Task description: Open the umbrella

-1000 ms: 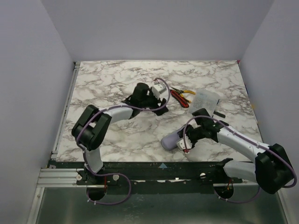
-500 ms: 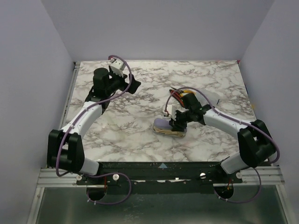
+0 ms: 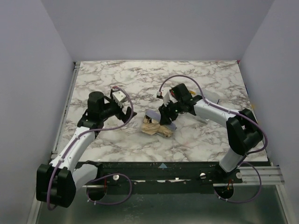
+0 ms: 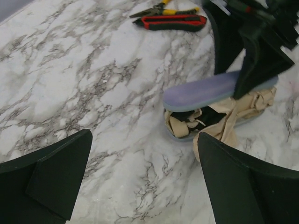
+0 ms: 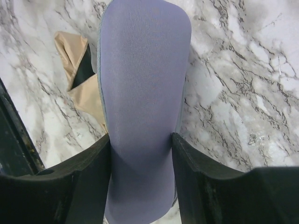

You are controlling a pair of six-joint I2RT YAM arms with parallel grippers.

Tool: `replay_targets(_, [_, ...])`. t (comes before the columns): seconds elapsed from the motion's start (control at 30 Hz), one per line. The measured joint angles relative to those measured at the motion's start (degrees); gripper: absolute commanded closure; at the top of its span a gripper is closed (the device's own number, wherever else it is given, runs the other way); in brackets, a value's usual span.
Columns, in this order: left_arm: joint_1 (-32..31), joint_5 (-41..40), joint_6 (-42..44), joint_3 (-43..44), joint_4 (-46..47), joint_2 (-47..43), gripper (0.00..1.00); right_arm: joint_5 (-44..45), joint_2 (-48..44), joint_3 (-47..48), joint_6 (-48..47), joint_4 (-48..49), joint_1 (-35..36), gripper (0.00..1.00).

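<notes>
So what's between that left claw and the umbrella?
Nothing: just bare marble table between the left gripper and the umbrella, per the left wrist view.

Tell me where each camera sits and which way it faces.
Top external: above and behind the bases, facing down on the table; both arms show, left end effector open, right end effector gripping the case.
Left wrist: on the left arm, facing across the table at case, umbrella and pliers; its two fingers show.
Right wrist: facing down on the case lid clamped between its fingers.
Shared: all three show case and umbrella.
</notes>
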Motion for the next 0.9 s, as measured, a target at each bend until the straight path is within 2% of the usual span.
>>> replay_targets(0.07, [-1.7, 1.4, 4.7, -2.6, -0.9, -2.3, 0.02, -0.4, 0.0, 0.9, 0.8, -0.6, 0.0, 0.4])
replay_targets(0.17, [-6.5, 3.0, 13.3, -6.8, -2.3, -4.7, 0.03, -0.8, 0.0, 1.3, 1.1, -1.6, 0.0, 0.44])
replay_targets(0.27, [-12.2, 3.0, 20.7, -9.9, -2.8, -5.9, 0.15, -0.7, 0.0, 1.3, 1.1, -2.1, 0.0, 0.48])
replay_targets(0.37, [-17.4, 2.9, 27.2, -12.3, -2.4, -6.0, 0.31, -0.8, 0.0, 1.3, 1.6, -2.5, -0.4, 0.5])
replay_targets(0.47, [-20.7, 2.9, 32.7, -12.7, -1.7, -5.3, 0.38, -0.8, 0.0, 1.5, 2.2, -2.8, -0.8, 0.52])
replay_targets(0.63, [-24.1, 2.9, 41.4, -12.0, -0.8, -1.9, 0.44, -0.9, 0.0, 2.5, 3.1, -3.6, -1.9, 0.56])
replay_targets(0.9, [-29.6, 1.9, 52.3, -6.8, 0.7, 8.2, 0.41, -2.5, 0.5, 4.5, 4.2, -4.2, -4.9, 0.69])
